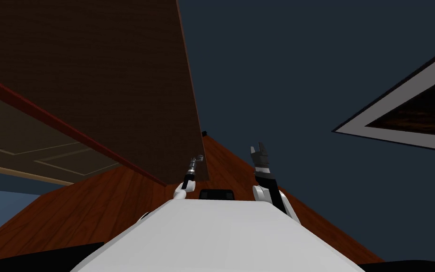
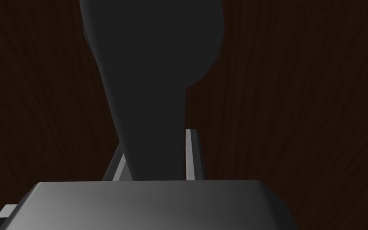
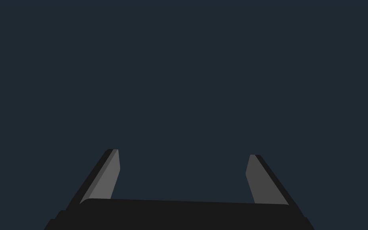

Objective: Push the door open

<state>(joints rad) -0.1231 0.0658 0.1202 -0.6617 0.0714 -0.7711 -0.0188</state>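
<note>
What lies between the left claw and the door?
The dark handle: in the left wrist view the left claw has its fingers pressed on its sides, with the dark brown door right behind it.

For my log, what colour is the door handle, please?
The handle is dark grey, clearest in the left wrist view.

The door was dark brown wood, finely grained and matt. The floor was reddish wooden planking with a soft sheen. The door handle looked smooth, dark and dull, its material unclear. The left gripper had a grey body with a faint satin gleam. The wall was flat, matt blue-grey.
</note>
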